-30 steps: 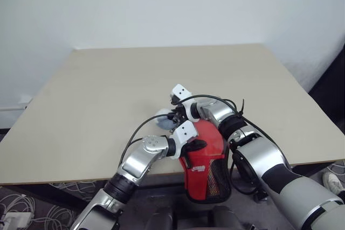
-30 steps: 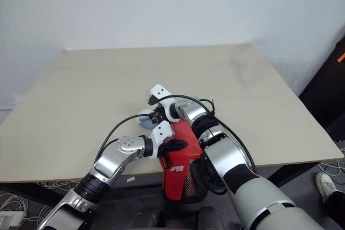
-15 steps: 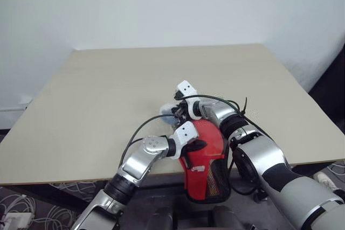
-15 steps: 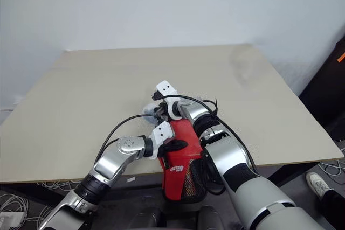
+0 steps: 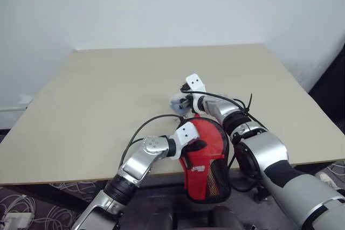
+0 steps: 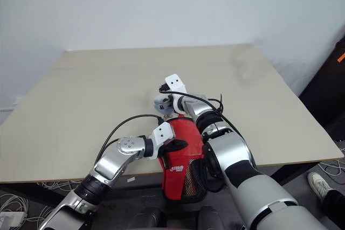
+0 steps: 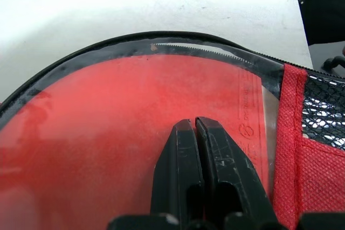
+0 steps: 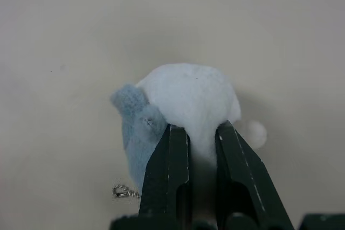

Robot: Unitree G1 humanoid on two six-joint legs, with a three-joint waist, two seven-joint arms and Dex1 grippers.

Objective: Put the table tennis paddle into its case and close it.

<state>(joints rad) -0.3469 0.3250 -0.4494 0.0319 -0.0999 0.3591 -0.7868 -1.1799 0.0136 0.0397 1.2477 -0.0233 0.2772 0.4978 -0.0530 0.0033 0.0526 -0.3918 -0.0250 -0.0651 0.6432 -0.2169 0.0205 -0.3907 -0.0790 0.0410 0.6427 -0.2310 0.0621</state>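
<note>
a: starting on the left, what did the left gripper have?

b: its two black fingers were pressed together flat against the clear face of the case, with nothing between them that i could see. it looked to be pinning the pouch down rather than pinching it. the case lay at the near edge of the table, its mesh end hanging off over the front.

a: and the table tennis paddle?

b: inside, as far as i could judge. the red rubber face showed through the clear window, and the zip teeth ran along the black edging above it. the handle was hidden, so i couldn't say how deep it sat.

a: moving right?

b: the right gripper was closed on a small grey-blue plush charm, beyond the case on the tabletop. a little chain hung from it, so i took it for the zip pull, though the link to the zip wasn't visible.

a: how would the things handle?

b: the case was soft fabric and film, light and floppy, likely to bunch if tugged unsupported. the bat was stiff and gave it a firm core, so pressing on that was sensible. the plush was squashy and could slip from a shallow pinch; a hold close to the chain seemed safer to me.
</note>
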